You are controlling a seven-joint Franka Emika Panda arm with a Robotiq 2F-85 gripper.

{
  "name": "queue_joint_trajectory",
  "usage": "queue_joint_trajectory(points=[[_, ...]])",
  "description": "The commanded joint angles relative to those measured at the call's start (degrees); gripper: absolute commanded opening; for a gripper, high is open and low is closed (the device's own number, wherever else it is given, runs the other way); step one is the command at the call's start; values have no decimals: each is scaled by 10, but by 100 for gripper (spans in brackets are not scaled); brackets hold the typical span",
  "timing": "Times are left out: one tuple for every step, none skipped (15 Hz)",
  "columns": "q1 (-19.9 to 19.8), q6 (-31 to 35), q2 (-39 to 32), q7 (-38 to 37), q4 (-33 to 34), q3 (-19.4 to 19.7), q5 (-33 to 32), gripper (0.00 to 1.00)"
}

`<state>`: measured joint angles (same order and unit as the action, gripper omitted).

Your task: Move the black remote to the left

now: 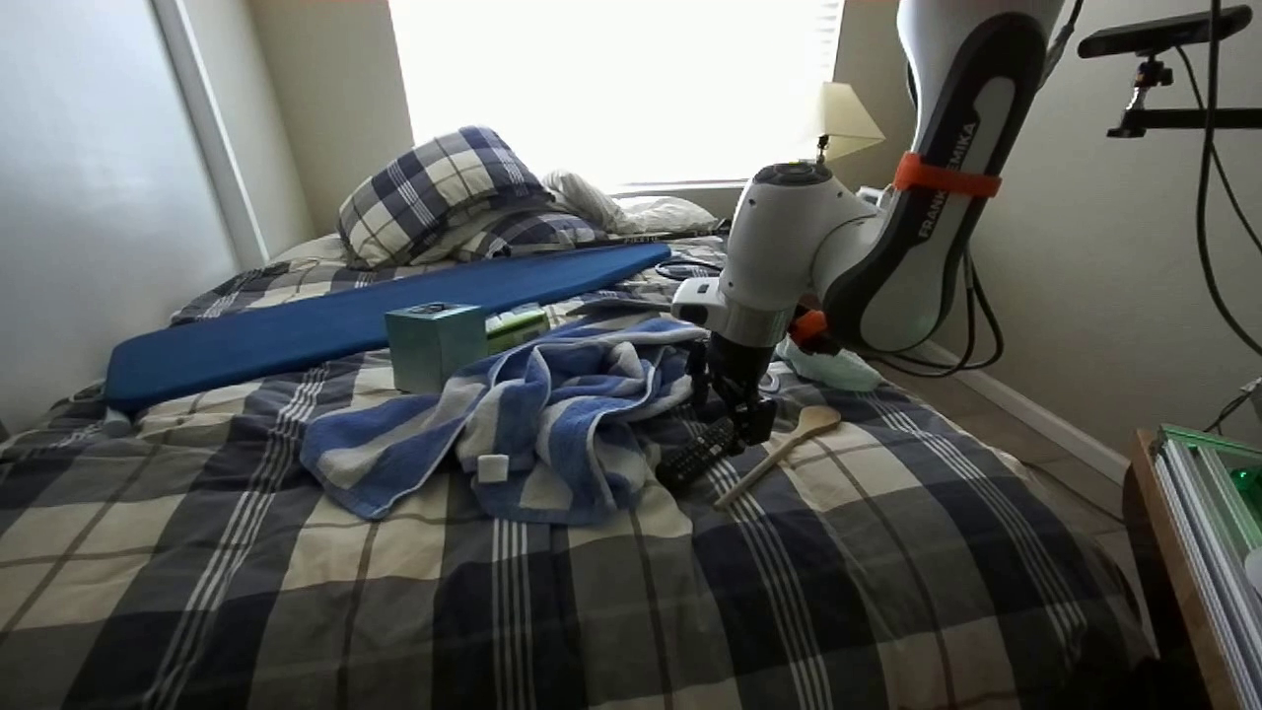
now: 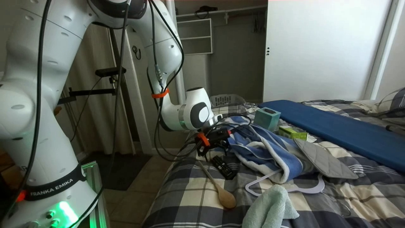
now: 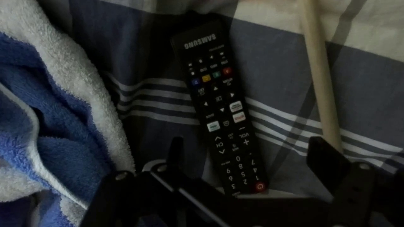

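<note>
While one tool (image 3: 246, 145) gapes overhead, one spoon (image 3: 320, 74) flanks one remote (image 3: 220, 107).

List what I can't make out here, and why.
Black remote: finest labels too small and dim, wrist view.
Wooden spoon: bowl cut off by the wrist view's top edge.
Hanger: partly hidden by striped towel, in an exterior view.
Mint cloth: cut off by that view's bottom edge.

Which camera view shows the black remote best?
The wrist view: the black remote shows large there, its SAMSUNG lettering and number keys readable, though upside down. Both exterior views show it smaller, its lettering too small to read.
</note>
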<state>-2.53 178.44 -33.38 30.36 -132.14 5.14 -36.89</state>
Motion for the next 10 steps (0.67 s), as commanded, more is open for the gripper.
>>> queue_joint_trajectory(points=[[-1, 36, -48, 24, 35, 13, -18, 100], [-5, 43, -57, 32, 40, 11, -17, 100], [-13, 48, -66, 41, 46, 5, -21, 100], [-16, 55, -75, 48, 51, 3, -21, 100], [-10, 62, -84, 53, 59, 10, -22, 100], [-3, 70, -93, 60, 65, 18, -20, 100], [0, 75, -101, 66, 72, 22, -19, 100], [-4, 76, -108, 70, 78, 19, -20, 100], [-10, 78, -113, 75, 81, 13, -17, 100], [-8, 80, -117, 77, 86, 15, -16, 94]])
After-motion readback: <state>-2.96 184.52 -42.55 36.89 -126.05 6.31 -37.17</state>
